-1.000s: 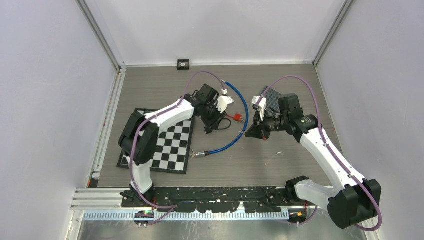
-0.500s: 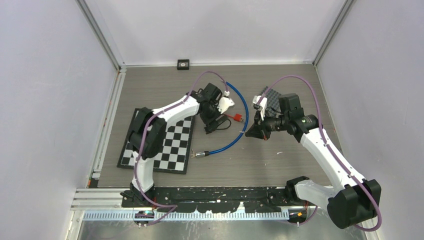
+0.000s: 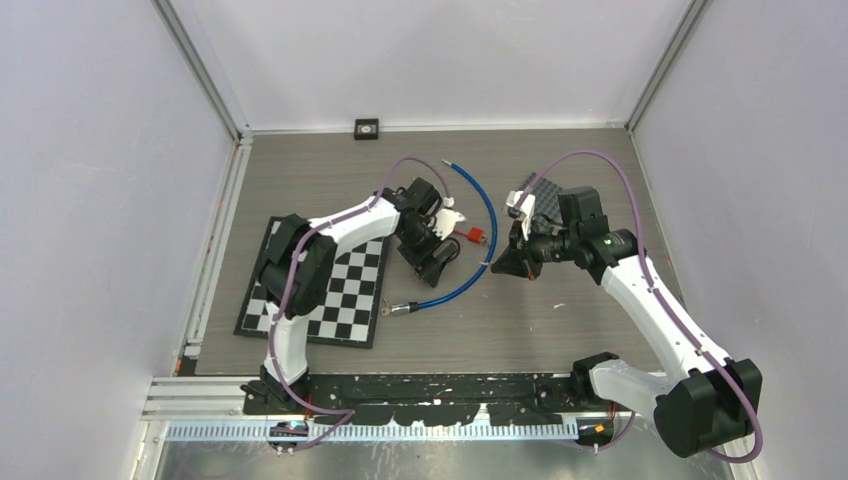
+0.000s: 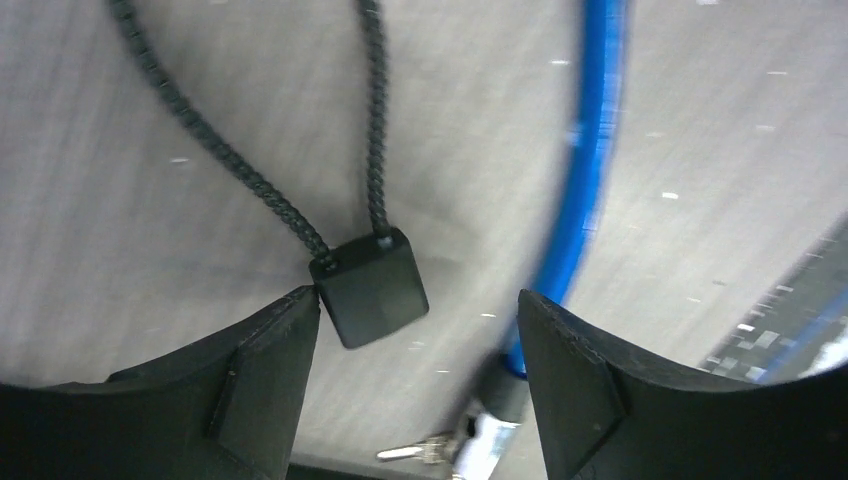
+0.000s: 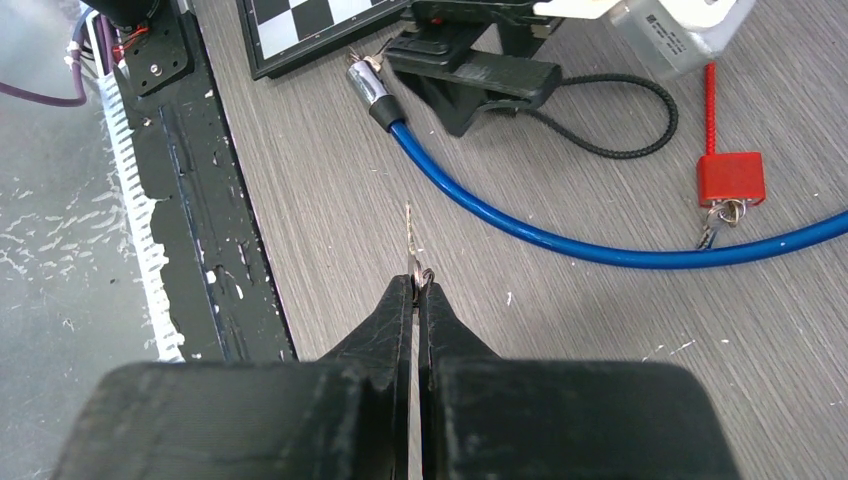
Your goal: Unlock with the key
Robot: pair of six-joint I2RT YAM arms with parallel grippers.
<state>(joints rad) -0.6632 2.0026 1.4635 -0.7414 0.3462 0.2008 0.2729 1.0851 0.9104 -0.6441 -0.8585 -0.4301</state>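
Grey wood-grain worktop (image 3: 560, 330) fills the floor of a pale-walled booth. Nearest the arm bases, the metal end (image 3: 399, 308) of the blue cable (image 3: 487, 215) lies just beside a checkerboard (image 3: 330, 295). Inside the cable's curve, the left tool (image 3: 437, 255) has dipped lower than it was a second ago. Its fingers (image 4: 270, 360), closer together then, now stand wide apart. The wrist view shows them on either side of a small black lock body (image 4: 370, 288) with a braided cord (image 4: 375, 110) running out of it, and nothing is clamped. I read this as the tool lining up to take and steady that lock, though it could equally have just let go of it. Just outside the curve, the right tool (image 5: 414, 285) has not moved. Its jaws are pressed together on the bow of the key (image 5: 410, 235), with the blade pointing toward the cable. So the key is ready but the lock is not yet held. A red cord lock with keys at it lies inside the curve, near the cable. No view shows the lock's keyhole. The left wrist view is blurred, and from above the left tool covers the black body. Whether the blue cable has a lock of its own I cannot tell. Farthest beyond the cable, a small black square (image 3: 367, 127) by the back wall is too small to identify.
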